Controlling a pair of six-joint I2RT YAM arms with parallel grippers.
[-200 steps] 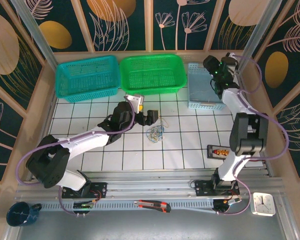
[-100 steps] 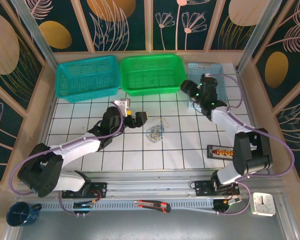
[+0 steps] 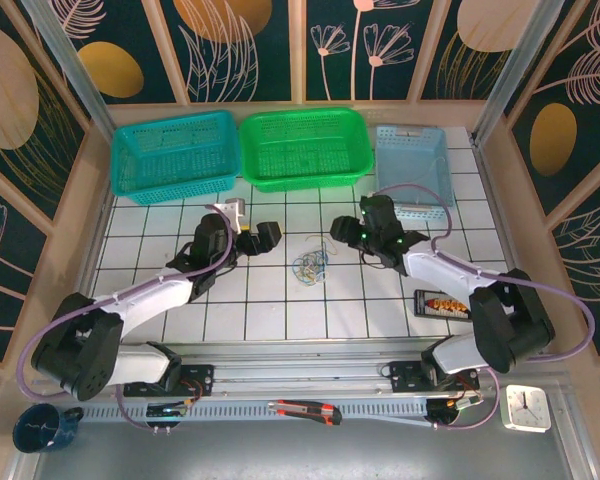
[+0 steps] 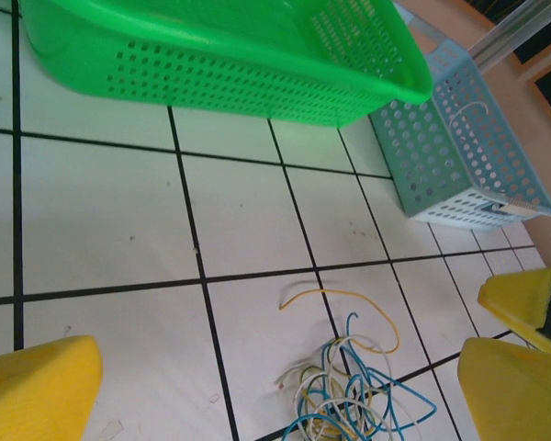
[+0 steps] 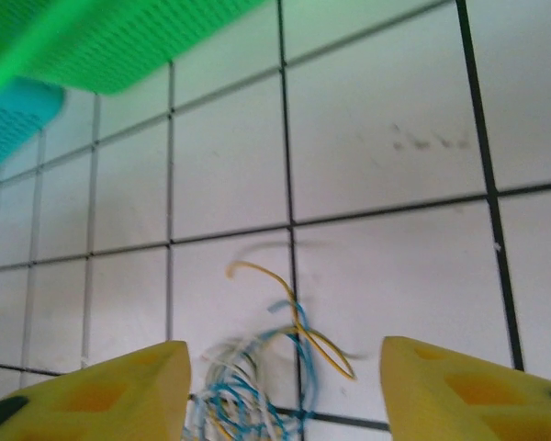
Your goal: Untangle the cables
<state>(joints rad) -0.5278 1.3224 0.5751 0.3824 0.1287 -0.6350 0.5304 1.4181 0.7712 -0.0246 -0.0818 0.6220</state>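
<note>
Plainly, the untangling is already under way. Nearest the arm bases, a box cutter (image 3: 305, 410) is lying well behind both pincers and playing no part.

Further out on the tiled surface (image 3: 280, 320), the cables (image 3: 312, 265) are sitting as one small knot of white, yellow and blue wire. They are lying between the two pincers and a little nearer the bases than either.

The left pincer (image 3: 260, 238) is hanging just to the left of the bunch, its jaws standing wide apart and gripping nothing. In its wrist view the yellow pads (image 4: 41, 390) are framing the wires, which are lying ahead of them and apart from them.

The right pincer (image 3: 342, 232) is hanging just to the right of the bunch, its jaws also parted and holding nothing. Its pads (image 5: 101, 390) are flanking the tangle without touching it.

One yellow strand (image 4: 335, 294) is straying out of the knot's far side, but the other loops are crossing one another throughout.

Beyond both pincers, a teal basket (image 3: 175, 150), a green basket (image 3: 300, 150) and a pale blue basket (image 3: 412, 212) are standing in a row.

By my reading a wire has already been separated into the pale blue basket, but the rest of the gripping and drawing apart is waiting to be done.
</note>
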